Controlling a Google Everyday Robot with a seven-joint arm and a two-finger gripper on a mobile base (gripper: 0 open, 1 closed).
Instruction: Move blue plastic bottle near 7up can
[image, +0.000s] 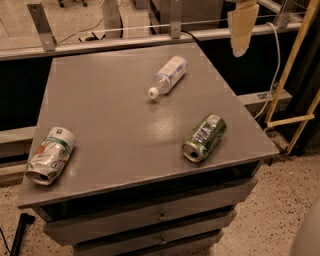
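At the upper right of the camera view, above and beyond the far right corner of the table (100, 110), the gripper (243, 27) hangs clear of every object. Whether it is open or closed cannot be told, and no object is seen in it. The blue plastic bottle (169, 75) lies on its side in the far middle of the tabletop, white cap pointing toward the front left. The 7up can (50, 155) lies on its side at the near left corner, well apart from the bottle. A dark green dented can (204, 137) lies near the front right edge. The step in hand is judged to be the approach, with no grasp made yet. The next move calls for travel left and down to the bottle, a grasp across its body, then transfer toward the near left corner.
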